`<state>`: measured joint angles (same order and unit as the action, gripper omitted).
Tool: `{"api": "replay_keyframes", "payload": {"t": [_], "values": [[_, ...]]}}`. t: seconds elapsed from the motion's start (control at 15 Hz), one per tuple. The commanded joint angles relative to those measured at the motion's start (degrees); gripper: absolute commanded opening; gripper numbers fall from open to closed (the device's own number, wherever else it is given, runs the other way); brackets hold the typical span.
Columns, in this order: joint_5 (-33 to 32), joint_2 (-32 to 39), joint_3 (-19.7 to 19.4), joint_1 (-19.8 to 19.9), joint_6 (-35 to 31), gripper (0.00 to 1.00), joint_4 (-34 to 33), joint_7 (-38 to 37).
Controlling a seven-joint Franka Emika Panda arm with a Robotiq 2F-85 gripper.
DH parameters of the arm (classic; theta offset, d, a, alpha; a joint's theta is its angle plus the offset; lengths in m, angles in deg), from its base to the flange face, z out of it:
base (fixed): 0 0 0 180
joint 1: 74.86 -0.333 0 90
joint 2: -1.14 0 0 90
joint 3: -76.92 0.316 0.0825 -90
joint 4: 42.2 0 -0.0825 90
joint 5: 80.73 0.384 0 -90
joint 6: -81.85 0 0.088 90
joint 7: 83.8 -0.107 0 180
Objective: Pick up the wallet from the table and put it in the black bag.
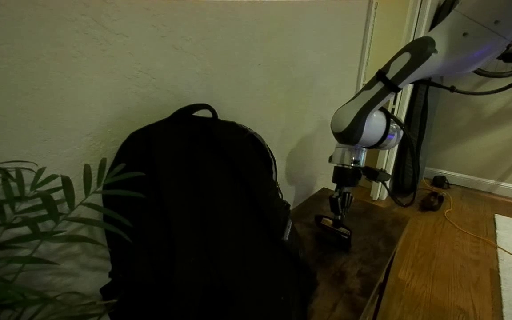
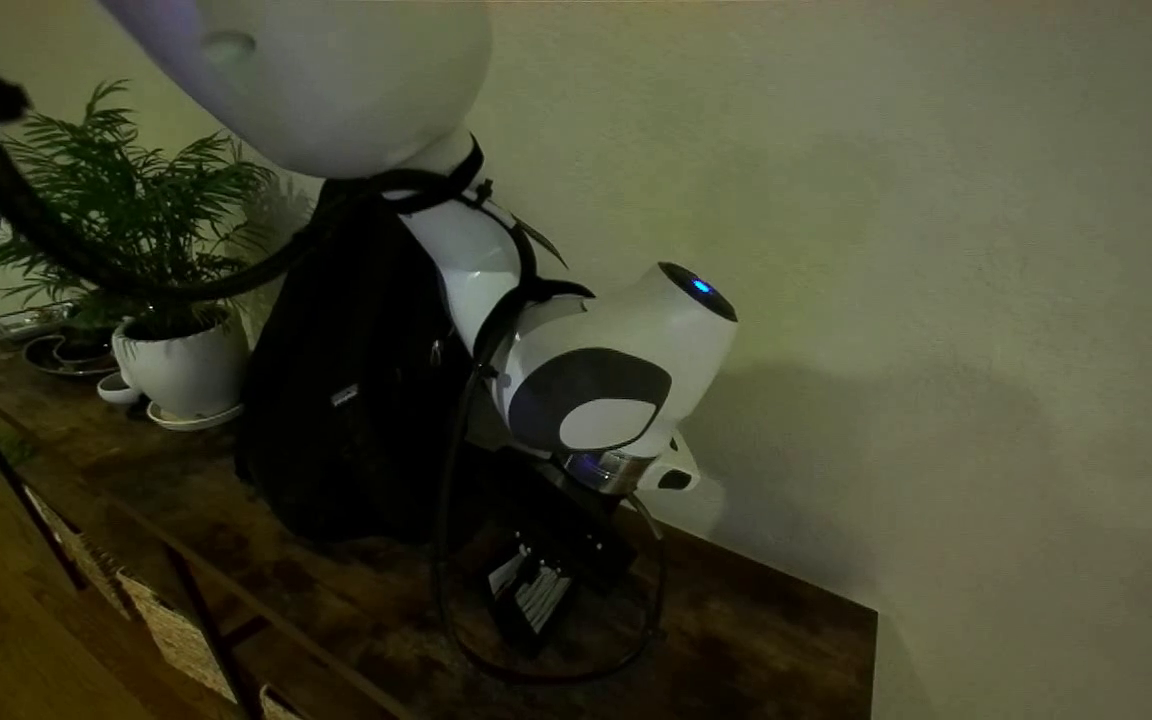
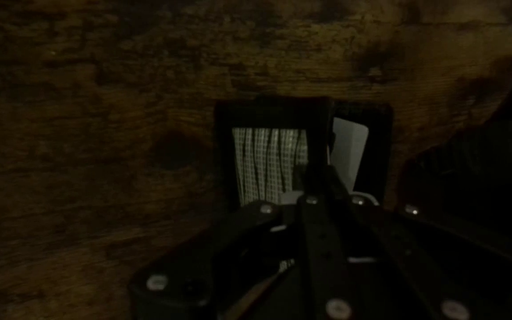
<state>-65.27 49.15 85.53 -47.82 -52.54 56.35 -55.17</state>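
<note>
The jaws are pinching the dark wallet near the black bag.
The gripper is pointing down over the brown surface, its jaws pressing together on the middle of the wallet — in the wrist view a pale ribbed panel is showing on one side of them, a smoother pale panel on the other; whether the wallet is touching the surface or hanging just above it, I cannot tell; the bag is standing upright, close to the wall, between the wallet and a leafy plant; the plant is growing from a white pot; the arm is reaching in from above, and a small blue light is glowing on it.
</note>
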Motion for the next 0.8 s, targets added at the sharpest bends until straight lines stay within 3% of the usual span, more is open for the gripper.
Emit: {"api": "replay_keyframes", "payload": {"t": [0.0, 0.73], "values": [[2.89, -1.38, 1.25, 0.52, 3.33, 0.03, -0.67, 2.45], [2.84, 3.78, -0.54, -0.16, 5.66, 0.03, -5.32, 1.98]]}}
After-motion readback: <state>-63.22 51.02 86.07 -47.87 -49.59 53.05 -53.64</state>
